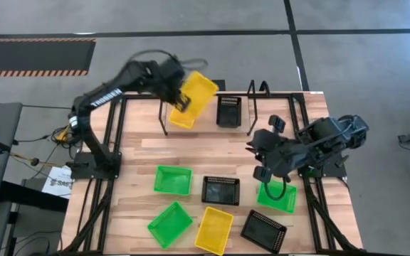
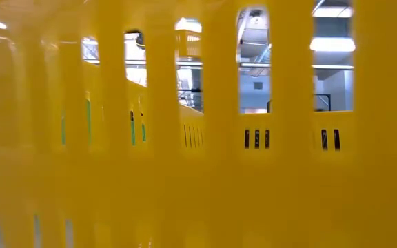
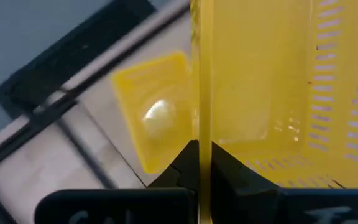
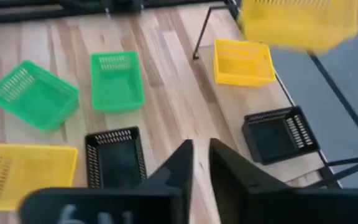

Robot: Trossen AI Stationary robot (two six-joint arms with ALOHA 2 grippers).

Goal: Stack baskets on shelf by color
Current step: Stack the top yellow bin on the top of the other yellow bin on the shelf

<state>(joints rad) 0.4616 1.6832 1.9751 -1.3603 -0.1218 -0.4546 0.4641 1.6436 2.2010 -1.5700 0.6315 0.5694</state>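
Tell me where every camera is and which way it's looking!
High view: above, looking down on the table; both arms show.
Low view: at table height, looking across; a close-up yellow basket blocks it; no arm shows.
Left wrist view: on the left arm, looking past the left gripper clamping the held yellow basket.
Right wrist view: on the right arm, past the right gripper, across the table.
Shared: high and both wrist views see the held yellow basket.

Grey concrete floor (image 1: 212, 14) all around my wooden table (image 1: 191, 146), dark seam lines (image 1: 295, 39) across it — an orange-and-black hazard strip (image 1: 34, 71) at my far left, bright ceiling lights (image 2: 331, 43) beyond.
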